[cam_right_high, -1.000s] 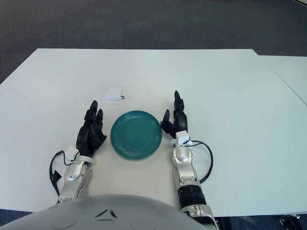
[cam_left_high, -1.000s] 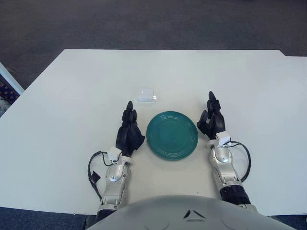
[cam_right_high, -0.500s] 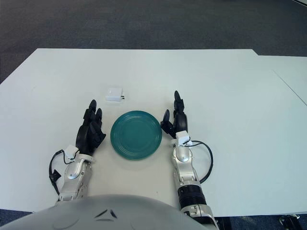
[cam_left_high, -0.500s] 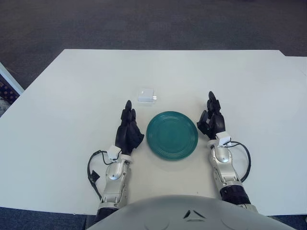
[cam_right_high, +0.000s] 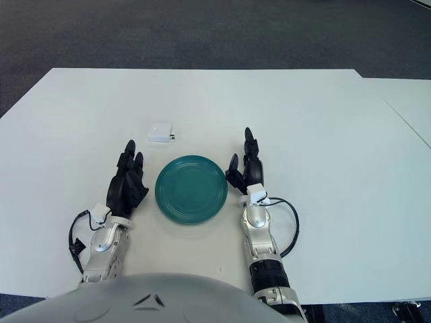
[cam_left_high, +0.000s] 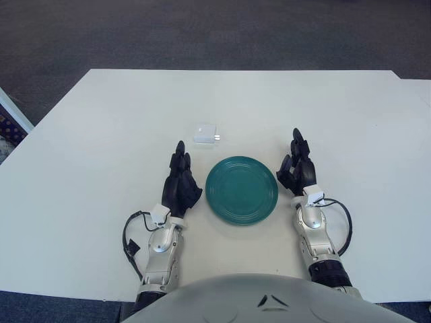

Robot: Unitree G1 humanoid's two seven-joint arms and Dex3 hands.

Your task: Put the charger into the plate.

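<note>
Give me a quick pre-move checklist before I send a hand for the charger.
1. Charger located: ok, lying on the table beyond the plate's far left edge.
2. Plate bare and ready to receive: ok, nothing in it.
3. Left hand free: ok, fingers extended, holding nothing, beside the plate's left rim and nearer the charger.
4. Right hand free: ok, holding nothing, beside the plate's right rim.
5. Path from left hand to charger: ok, nothing between them.
6. Prong direction for grasp: ok, prongs point right.
</note>
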